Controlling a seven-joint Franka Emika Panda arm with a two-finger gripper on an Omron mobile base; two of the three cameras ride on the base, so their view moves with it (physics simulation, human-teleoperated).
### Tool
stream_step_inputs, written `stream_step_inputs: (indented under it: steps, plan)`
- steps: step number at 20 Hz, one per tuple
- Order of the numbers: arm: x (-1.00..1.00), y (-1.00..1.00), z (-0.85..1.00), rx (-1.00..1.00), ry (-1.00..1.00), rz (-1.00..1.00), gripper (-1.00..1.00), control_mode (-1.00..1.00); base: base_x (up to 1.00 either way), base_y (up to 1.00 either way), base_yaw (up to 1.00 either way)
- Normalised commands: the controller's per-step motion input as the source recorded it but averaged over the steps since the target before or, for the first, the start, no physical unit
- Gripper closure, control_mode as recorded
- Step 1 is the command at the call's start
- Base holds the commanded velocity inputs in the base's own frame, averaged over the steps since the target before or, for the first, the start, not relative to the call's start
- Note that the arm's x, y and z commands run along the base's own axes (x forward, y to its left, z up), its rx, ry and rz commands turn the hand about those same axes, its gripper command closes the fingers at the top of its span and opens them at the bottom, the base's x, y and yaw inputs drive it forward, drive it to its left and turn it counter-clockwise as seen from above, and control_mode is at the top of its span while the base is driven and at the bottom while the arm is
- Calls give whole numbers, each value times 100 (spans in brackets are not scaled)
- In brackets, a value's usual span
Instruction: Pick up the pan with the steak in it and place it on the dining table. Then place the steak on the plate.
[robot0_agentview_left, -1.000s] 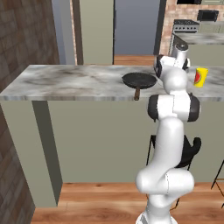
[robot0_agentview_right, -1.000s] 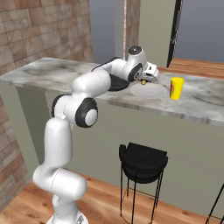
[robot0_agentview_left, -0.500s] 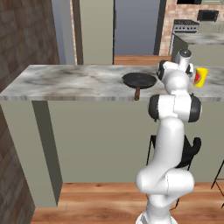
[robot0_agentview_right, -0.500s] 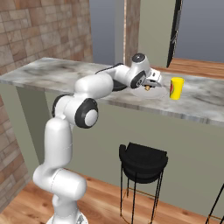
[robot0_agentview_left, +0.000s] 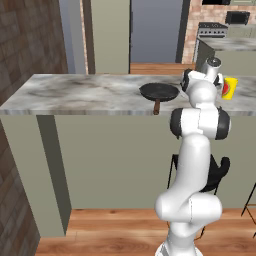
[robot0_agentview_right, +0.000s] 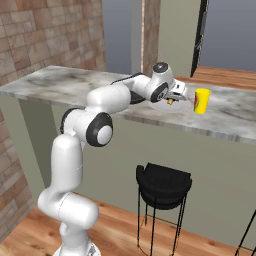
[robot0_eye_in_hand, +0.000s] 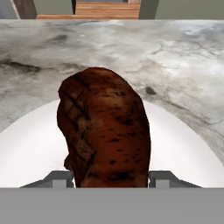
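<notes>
The tool (robot0_eye_in_hand: 111, 180) grips the steak (robot0_eye_in_hand: 105, 131) just above the plate (robot0_eye_in_hand: 30, 148), apparently lowering it there. The pan (robot0_agentview_left: 159, 92) sits empty on the surface (robot0_agentview_left: 75, 92), so that step looks done. The arm reaches forward over the surface, beside the cup (robot0_agentview_right: 201, 101).

Flat, even rendered light, faint soft shadows, no glare, slightly coarse textures.
</notes>
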Motion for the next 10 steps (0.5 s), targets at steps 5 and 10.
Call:
stream_step_inputs:
  steps: [5,10]
  plan:
    - [0,0,9,0,0,0,-100,-100,0,0,0]
    - [1,0,38,0,1,-1,-100,-100,0,0,0]
